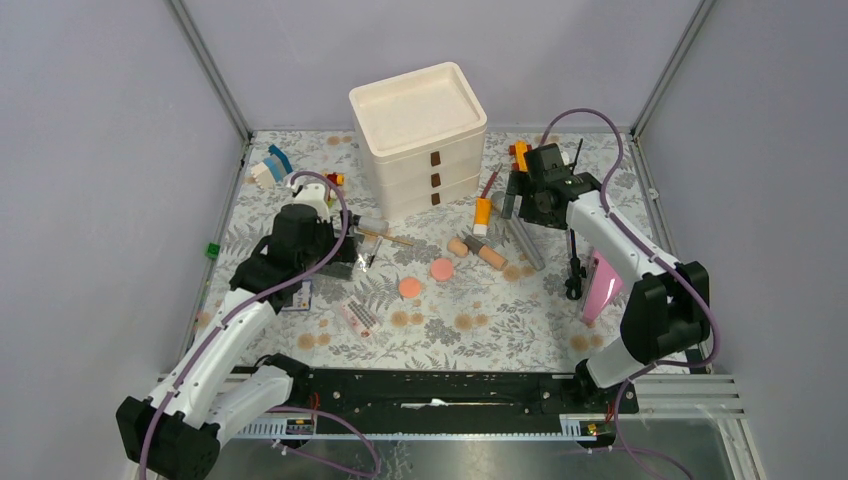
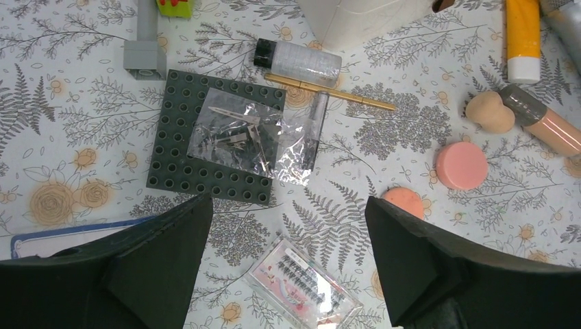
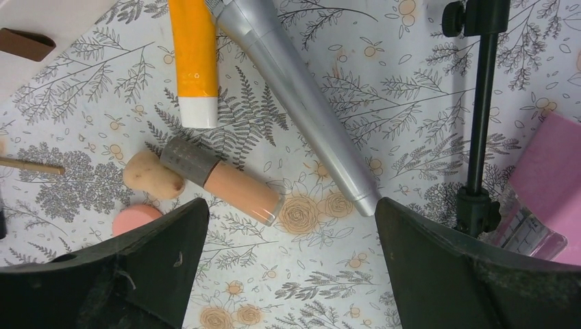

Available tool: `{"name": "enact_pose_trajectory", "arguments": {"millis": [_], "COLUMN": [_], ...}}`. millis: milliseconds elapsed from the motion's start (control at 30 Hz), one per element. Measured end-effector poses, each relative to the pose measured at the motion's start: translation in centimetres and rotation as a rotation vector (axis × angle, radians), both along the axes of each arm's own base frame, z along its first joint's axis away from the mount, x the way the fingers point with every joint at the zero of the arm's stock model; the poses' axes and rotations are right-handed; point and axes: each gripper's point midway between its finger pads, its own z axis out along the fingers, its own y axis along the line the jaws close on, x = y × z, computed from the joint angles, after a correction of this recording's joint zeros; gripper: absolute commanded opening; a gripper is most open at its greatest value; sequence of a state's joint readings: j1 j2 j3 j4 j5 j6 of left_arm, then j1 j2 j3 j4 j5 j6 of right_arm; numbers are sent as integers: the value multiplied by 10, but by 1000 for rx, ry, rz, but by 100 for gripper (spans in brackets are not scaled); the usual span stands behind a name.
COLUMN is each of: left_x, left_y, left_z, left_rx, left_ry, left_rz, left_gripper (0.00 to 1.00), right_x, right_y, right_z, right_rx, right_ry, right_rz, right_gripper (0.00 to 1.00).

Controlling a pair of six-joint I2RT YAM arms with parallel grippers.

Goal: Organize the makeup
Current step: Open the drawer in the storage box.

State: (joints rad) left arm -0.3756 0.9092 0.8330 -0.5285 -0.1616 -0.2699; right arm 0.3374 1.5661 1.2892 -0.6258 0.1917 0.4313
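Right claw point(image 3: 291, 226) gapes wide, empty. Silver tube point(image 3: 301, 110) lies slantwise on the table point(image 3: 411, 82) just ahead of it, beside the orange tube point(image 3: 194, 62). Probably light, smooth, apt to roll; pinch across mid-barrel. Left claw point(image 2: 288, 226) also wide, empty.

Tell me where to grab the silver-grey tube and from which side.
I'd grip the silver-grey tube mid-body, from straight above, jaws across its width. It lies flat on the table, and the orange tube crowds one end.
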Motion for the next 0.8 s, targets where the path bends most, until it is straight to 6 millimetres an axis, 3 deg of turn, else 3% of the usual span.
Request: {"name": "enact_pose_trajectory", "arguments": {"millis": [367,800], "left_x": [-2,1], "left_y": [-5,4], "left_z": [1,2], "left_rx": [-1,16], "left_ry": [-2,-11], "left_rz": [-18,20], "left_gripper": [93,95], "right_x": [2,2], "right_y": [-5,-4], "right_z": [8,8], "right_rx": [-18,-37], "right_ry": [-32,-54], "right_rz": [-9,65], "right_gripper": [99,99]}}
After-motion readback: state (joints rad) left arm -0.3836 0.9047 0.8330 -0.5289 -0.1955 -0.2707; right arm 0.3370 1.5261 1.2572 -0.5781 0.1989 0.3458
